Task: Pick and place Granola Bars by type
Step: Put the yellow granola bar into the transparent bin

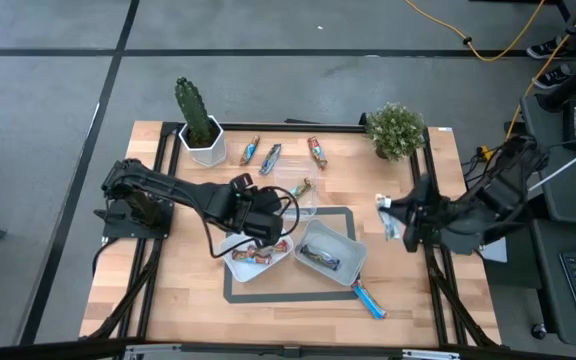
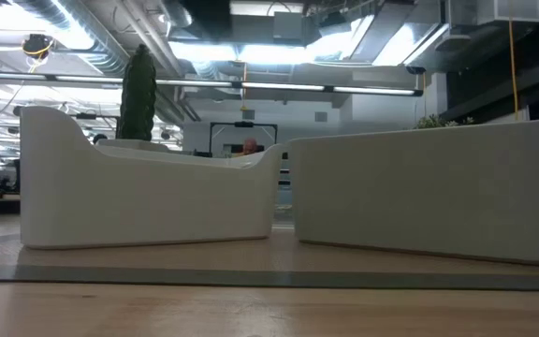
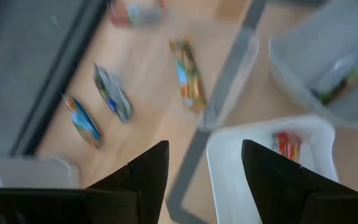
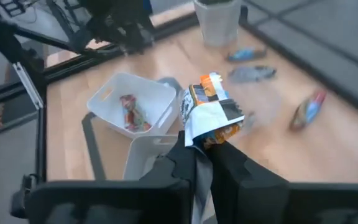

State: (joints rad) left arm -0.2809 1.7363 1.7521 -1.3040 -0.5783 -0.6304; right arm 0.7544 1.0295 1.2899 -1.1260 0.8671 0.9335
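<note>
I am seeing the white tub lying just under my left gripper, whose jaws are standing released over its rim, with red bars inside. The grey tub is sitting beside it, toward the right gripper, which is clenching an orange-and-white bar above the table.
</note>
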